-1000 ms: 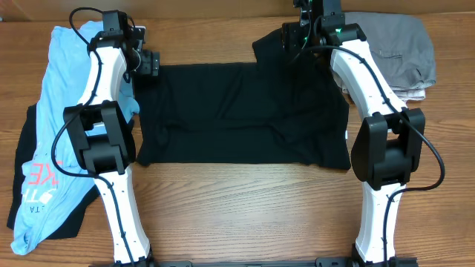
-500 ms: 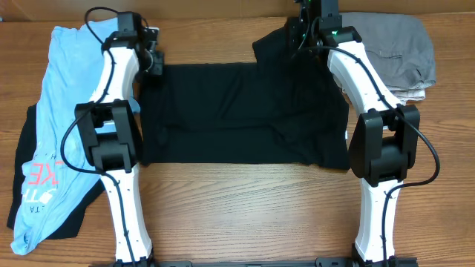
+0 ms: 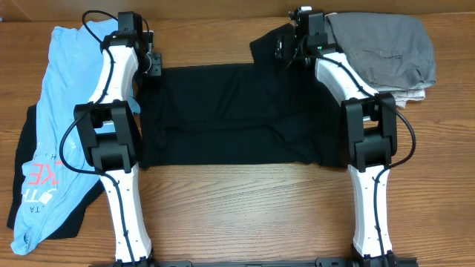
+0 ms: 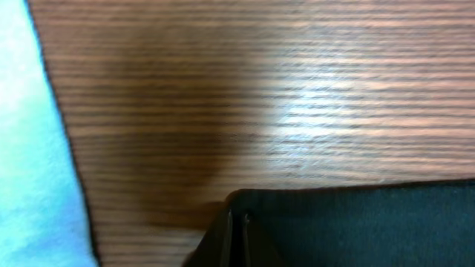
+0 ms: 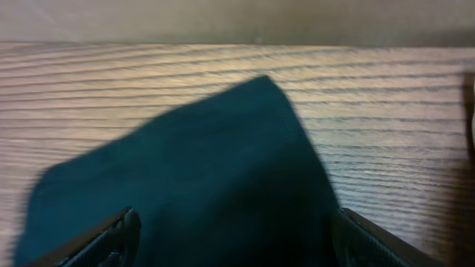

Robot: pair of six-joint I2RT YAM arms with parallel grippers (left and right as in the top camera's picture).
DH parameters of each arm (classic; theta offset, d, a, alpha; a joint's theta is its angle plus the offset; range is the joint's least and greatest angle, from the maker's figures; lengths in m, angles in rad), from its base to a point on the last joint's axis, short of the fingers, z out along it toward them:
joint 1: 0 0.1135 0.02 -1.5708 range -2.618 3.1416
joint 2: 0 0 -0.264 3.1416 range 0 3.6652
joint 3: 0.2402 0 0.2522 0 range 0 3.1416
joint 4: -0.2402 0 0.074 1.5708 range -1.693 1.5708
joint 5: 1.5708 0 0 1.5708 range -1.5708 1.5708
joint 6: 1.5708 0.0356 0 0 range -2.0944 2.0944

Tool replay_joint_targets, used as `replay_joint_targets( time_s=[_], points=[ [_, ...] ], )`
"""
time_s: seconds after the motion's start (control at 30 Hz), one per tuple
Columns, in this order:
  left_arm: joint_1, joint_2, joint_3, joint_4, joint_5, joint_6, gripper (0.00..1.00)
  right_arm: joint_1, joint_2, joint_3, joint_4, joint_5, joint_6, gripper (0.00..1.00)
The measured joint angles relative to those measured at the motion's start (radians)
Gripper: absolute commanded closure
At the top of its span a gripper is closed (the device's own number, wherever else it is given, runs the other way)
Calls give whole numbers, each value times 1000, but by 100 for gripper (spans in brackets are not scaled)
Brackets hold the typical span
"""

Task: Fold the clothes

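the left gripper [image 4: 231, 226] pinches the far corner of the black garment [image 3: 237, 111]; the right gripper [image 5: 234, 237] stands wide over its sleeve [image 5: 215, 148]. next, i think, it must close there before folding.

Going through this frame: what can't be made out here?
- Left wrist: whether the shut left gripper actually pinches the black garment at its corner; blurred and cut by the bottom edge.
- Overhead: red lettering on the light blue garment; folds hide part.
- Overhead: beige garment; the grey garment covers most of it.
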Motion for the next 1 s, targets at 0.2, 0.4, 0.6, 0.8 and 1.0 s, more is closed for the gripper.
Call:
replay_joint_targets(
  time_s=[0.2, 0.4, 0.6, 0.8, 1.0],
  points=[
    [3, 0, 2, -3, 0, -4, 96, -21, 47, 0, 68, 18, 0, 23],
    [3, 0, 2, -3, 0, -4, 96, -33, 66, 0, 101, 31, 1, 77],
    [3, 0, 4, -11, -1, -4, 96, -32, 66, 72, -63, 32, 2, 94],
    [10, 6, 51, -118, -16, -8, 96, -32, 97, 327, -421, 28, 0, 96],
    [16, 31, 223, -264, -23, -8, 96, -31, 98, 661, -760, 8, -5, 96]
  ],
)
